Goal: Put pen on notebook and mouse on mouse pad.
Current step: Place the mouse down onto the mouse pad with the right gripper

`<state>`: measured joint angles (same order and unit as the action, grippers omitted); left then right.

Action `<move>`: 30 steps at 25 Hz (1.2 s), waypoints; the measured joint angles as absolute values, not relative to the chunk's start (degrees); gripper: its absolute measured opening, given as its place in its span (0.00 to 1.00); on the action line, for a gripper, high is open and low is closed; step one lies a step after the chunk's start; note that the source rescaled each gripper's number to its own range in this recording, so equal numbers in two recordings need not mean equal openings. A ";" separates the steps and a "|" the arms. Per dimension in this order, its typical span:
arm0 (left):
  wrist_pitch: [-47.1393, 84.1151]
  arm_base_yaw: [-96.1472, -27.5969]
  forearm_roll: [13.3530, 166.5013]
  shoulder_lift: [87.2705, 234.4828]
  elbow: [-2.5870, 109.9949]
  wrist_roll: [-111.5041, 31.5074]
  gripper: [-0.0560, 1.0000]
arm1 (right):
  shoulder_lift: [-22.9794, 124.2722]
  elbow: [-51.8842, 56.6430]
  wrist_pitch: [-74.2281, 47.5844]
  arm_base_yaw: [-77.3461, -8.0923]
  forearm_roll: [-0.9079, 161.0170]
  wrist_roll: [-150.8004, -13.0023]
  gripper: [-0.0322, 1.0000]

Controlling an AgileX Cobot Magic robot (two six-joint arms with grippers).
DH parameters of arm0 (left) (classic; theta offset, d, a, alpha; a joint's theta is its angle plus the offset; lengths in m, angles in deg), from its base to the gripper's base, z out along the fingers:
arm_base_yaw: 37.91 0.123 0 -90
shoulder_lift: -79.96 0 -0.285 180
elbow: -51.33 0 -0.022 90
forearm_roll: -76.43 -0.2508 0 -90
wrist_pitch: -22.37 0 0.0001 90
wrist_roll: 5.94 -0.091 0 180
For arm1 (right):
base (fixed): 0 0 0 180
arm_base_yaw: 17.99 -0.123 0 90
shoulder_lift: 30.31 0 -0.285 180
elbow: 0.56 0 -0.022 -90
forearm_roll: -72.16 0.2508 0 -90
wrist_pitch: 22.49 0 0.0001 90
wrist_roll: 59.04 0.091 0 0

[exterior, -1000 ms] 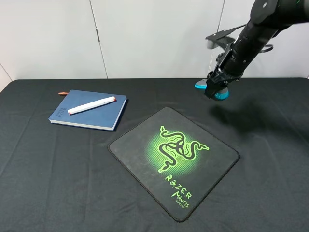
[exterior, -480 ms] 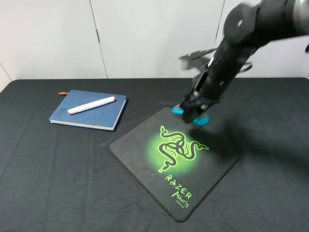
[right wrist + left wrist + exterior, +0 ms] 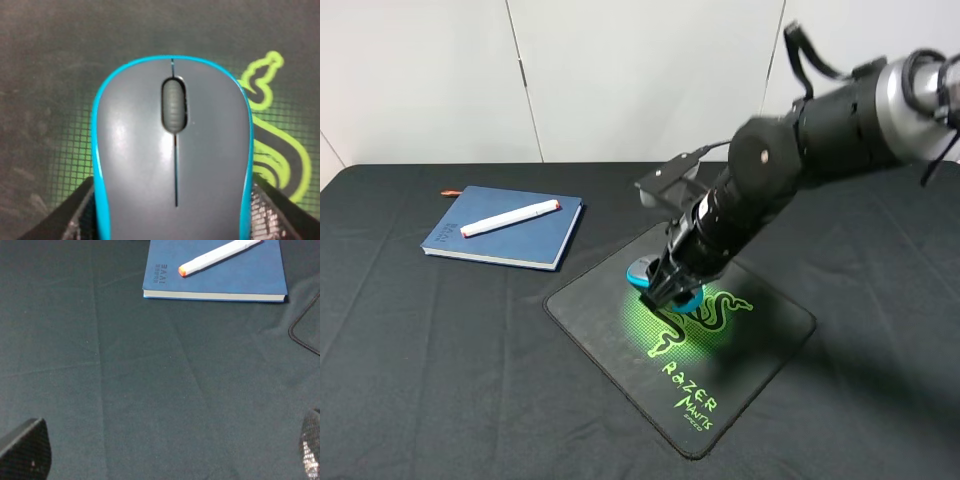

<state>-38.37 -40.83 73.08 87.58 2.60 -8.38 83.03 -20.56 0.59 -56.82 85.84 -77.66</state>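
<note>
In the high exterior view we see the right end effector point(image 3: 665, 288) clenched on the mouse point(image 3: 663, 284), holding it low over the mouse pad point(image 3: 620, 330) at the centre of the frame, right above the upper part of the green logo point(image 3: 692, 312); we cannot tell whether the mouse is touching the pad yet. At the upper left the pen point(image 3: 510, 218) lies across the notebook point(image 3: 535, 245) on the tabletop point(image 3: 420, 380), so we judge that half of the task done. In the left wrist view the left end effector point(image 3: 165, 455) hangs released, its tips at the lower corners, well apart from the notebook point(image 3: 240, 282) and pen point(image 3: 220, 257) at the top. In the right wrist view the mouse point(image 3: 172, 155) fills the frame, gripped at its blue sides, its long axis running up the frame, the pad point(image 3: 60, 60) directly beneath. We judge the coming move a short lowering and release.
</note>
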 joint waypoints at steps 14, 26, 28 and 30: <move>-38.37 -40.83 73.08 87.58 2.60 -8.38 0.99 | 82.96 -32.88 -11.18 -57.27 85.27 -77.49 0.04; -38.37 -40.83 73.08 87.58 2.60 -8.38 0.98 | 82.96 -33.07 -12.76 -57.27 85.16 -71.38 0.89; -38.37 -40.83 73.08 87.58 2.60 -8.38 0.98 | 82.96 -33.07 -12.76 -57.27 85.16 -71.04 0.96; -38.37 -40.83 73.08 87.58 2.60 -8.38 0.98 | 82.96 -33.07 -12.76 -57.27 85.16 -70.86 0.98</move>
